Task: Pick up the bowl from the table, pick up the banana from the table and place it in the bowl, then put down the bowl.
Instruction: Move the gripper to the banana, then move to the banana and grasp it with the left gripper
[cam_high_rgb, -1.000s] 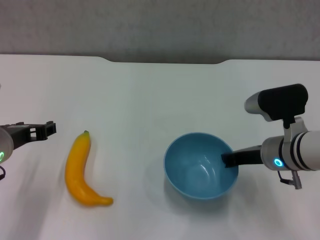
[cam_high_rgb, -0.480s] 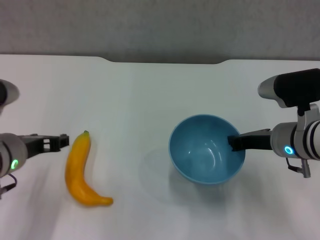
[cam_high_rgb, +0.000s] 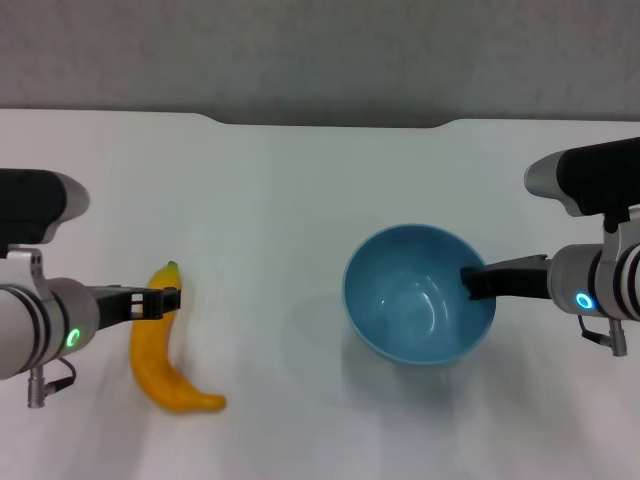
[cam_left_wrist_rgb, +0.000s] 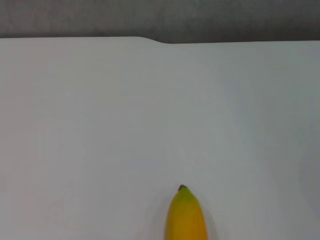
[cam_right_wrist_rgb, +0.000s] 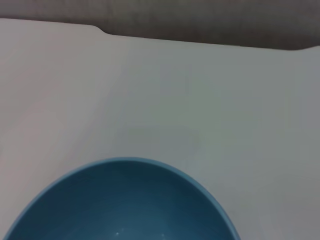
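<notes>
**A:** So where's the bowl (cam_high_rgb: 420, 293) at? Looks like it's clamped at its right rim by the right gripper (cam_high_rgb: 478, 282), one finger inside, and a soft shadow is thrown on the table (cam_high_rgb: 300, 190) under it, so it seems to be held lifted.

**B:** Yep, and nothing can be seen inside it. The banana (cam_high_rgb: 164, 345) is lying flat on the table, right under the left gripper (cam_high_rgb: 160, 302), which is reached over the upper half of it near the stem end.

**A:** Left one open or closed?

**B:** Can't be told, tbh. In the left wrist view only the banana's stem tip is shown.
</notes>
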